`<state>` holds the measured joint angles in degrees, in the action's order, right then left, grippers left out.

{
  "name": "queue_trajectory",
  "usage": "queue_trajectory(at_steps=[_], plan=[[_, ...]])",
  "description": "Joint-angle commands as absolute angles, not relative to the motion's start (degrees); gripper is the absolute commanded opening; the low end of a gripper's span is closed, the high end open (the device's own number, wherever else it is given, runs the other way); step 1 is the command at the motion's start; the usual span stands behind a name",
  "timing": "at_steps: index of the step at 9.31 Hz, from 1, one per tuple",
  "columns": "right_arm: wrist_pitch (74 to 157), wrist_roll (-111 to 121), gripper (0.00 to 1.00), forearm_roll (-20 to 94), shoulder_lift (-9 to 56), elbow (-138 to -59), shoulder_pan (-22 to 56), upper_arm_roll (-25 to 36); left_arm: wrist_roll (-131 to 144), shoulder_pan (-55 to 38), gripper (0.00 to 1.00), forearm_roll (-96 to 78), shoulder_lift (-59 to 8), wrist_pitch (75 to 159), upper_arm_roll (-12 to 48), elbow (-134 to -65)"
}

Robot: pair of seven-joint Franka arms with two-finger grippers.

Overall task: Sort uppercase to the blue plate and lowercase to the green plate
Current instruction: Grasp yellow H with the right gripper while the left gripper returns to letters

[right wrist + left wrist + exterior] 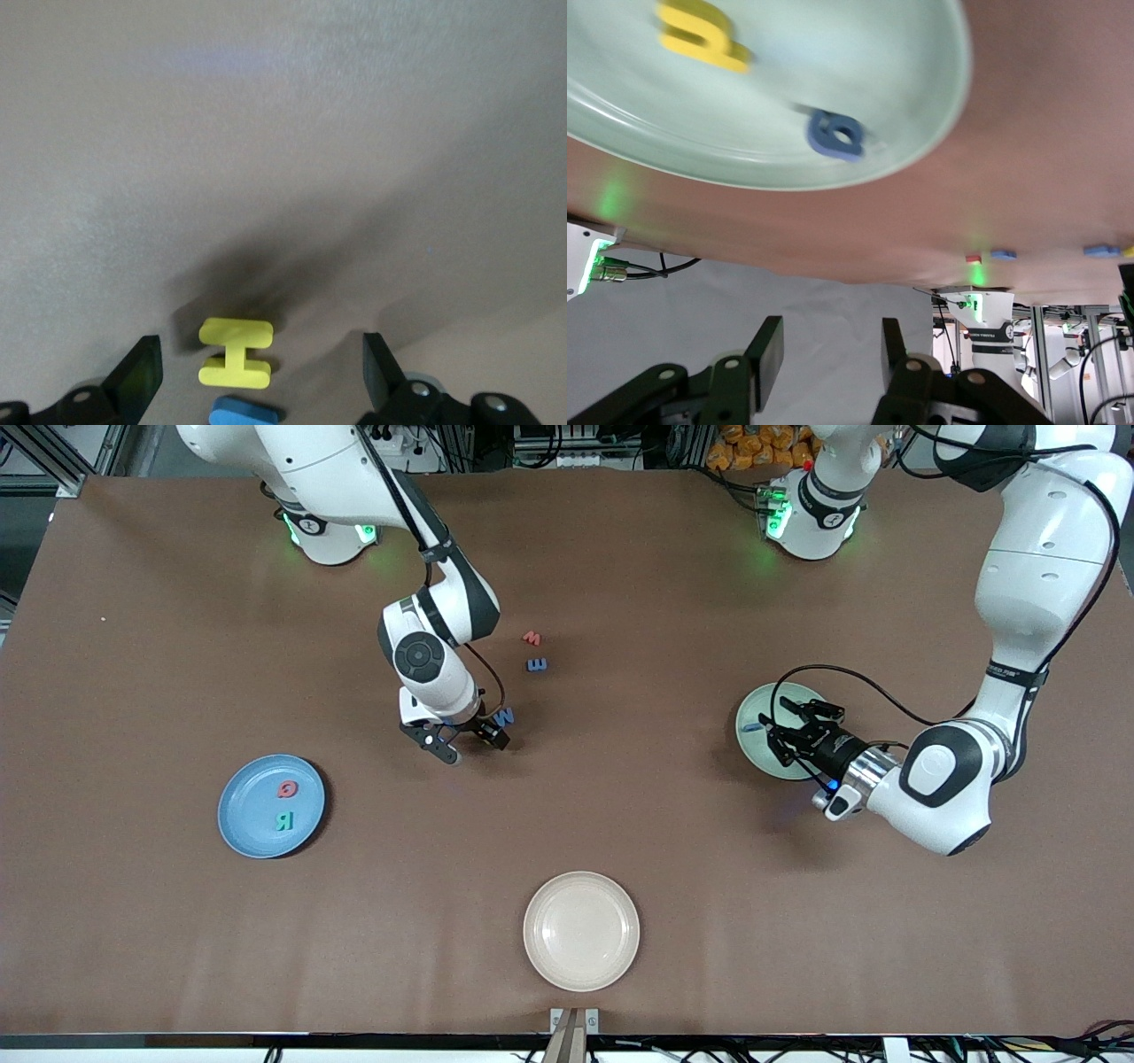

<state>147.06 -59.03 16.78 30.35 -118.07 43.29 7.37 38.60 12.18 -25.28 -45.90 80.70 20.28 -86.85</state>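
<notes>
Hands both spread and empty, left hand (802,731) over round pale mint-green plastic plate (753,710) holding small yellow foam letter (702,36) and dark blue foam letter (836,135), right hand (468,742) low over yellow foam H (236,352) beside blue foam W (503,715) on brown tabletop (673,841), red Q (287,788) and teal R (283,820) on round blue plastic plate (244,819)

Three plates: blue plate (270,806), green plate (784,731), cream plate (581,931). Four capital letters (286,788), four small letters (532,638), two arms.
</notes>
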Motion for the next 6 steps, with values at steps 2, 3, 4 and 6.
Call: queue_trajectory(at_steps=[2,3,4,6], plan=[[148.7,-60.3,1.00,18.3,31.3,-117.9,44.2,7.6,45.5,8.1,0.52,-29.0,-45.2,86.8,22.0,-87.1],[148.7,-61.6,1.00,18.3,32.1,-116.8,44.2,7.6,47.7,7.9,0.52,-29.5,-45.3,89.8,23.5,-87.4],[148.6,-61.7,1.00,18.3,32.5,-116.5,44.2,7.6,49.3,7.6,0.52,-29.6,-45.4,91.9,25.3,-87.5],[148.6,-61.7,1.00,18.3,32.5,-116.4,44.3,7.6,54.4,7.6,0.52,-29.6,-45.4,96.0,30.2,-87.5]])
